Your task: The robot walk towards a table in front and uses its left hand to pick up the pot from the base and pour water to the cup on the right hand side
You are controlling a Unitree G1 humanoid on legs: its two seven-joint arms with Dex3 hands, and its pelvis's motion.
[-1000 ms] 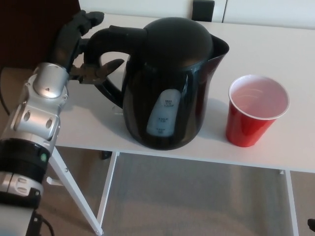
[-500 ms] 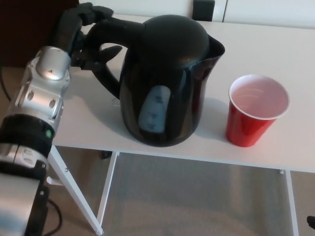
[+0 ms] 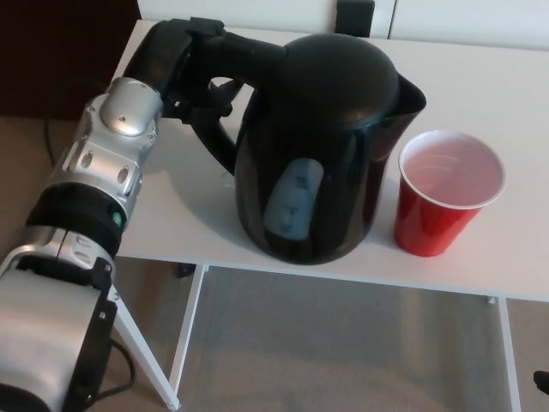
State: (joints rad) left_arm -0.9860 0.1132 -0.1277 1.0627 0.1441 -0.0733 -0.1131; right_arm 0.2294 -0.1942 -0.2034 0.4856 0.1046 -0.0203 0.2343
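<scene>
A black electric kettle [image 3: 322,146] with a blue-grey water gauge on its side fills the middle of the head view, its spout close to the rim of a red plastic cup [image 3: 444,193] with a white inside, which stands on the white table [image 3: 480,94] to the right. My left hand [image 3: 184,64] is shut on the kettle's handle at the upper left, the silver forearm reaching in from the lower left. The kettle's base is hidden behind the kettle body. My right hand just shows at the lower right edge.
The table's front edge runs across the lower third, with white frame legs [image 3: 184,335] and grey carpet below. A dark panel [image 3: 60,51] stands beyond the table's left end. A small black object [image 3: 354,17] sits at the table's far edge.
My left hand and the kettle have shifted to the right, bringing the spout near the cup's rim. The cup has stayed put.
</scene>
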